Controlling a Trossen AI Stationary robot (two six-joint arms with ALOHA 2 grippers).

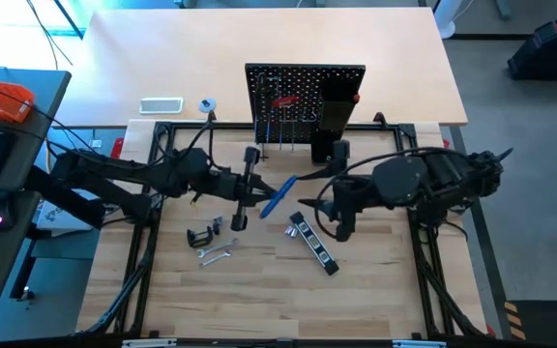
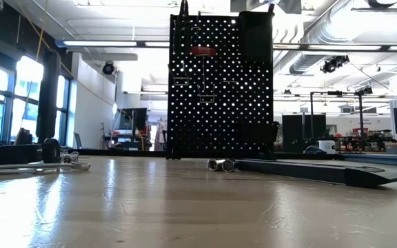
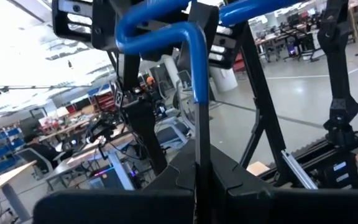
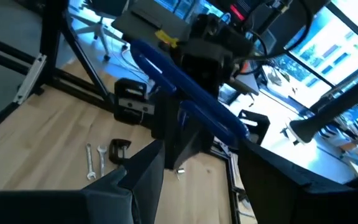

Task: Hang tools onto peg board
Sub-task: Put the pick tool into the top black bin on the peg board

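Observation:
The peg board (image 1: 303,97) (image 2: 219,83) stands upright at the table's far side. A red-handled screwdriver (image 1: 283,100) (image 2: 203,50) hangs on it beside a tall black box holder (image 1: 335,116). My left gripper (image 1: 257,197) (image 3: 197,171) is shut on the blue T-handle hex key (image 1: 280,195) above the table's middle. My right gripper (image 1: 322,208) (image 4: 197,165) is open and faces it from the right. Its fingers are still just short of the blue handle (image 4: 191,115), and I see no touch. A C-clamp (image 1: 201,235), a wrench (image 1: 216,254) and a black-and-silver bar (image 1: 314,244) lie on the table. My left gripper pinches the hex key's dark shaft (image 3: 197,134) between its two fingers, just below the blue handle (image 3: 194,56). The fingers come about level from the table's left. The key sticks out past the fingertips toward the right arm, lifted clear of the table.
A small silver tool (image 1: 238,220) lies close to the C-clamp. The bar (image 2: 309,170) stretches across the low view's right side. The black frame rails (image 1: 153,193) run along the table's sides. A white device (image 1: 161,104) and a tape roll (image 1: 206,104) lie on the far desk.

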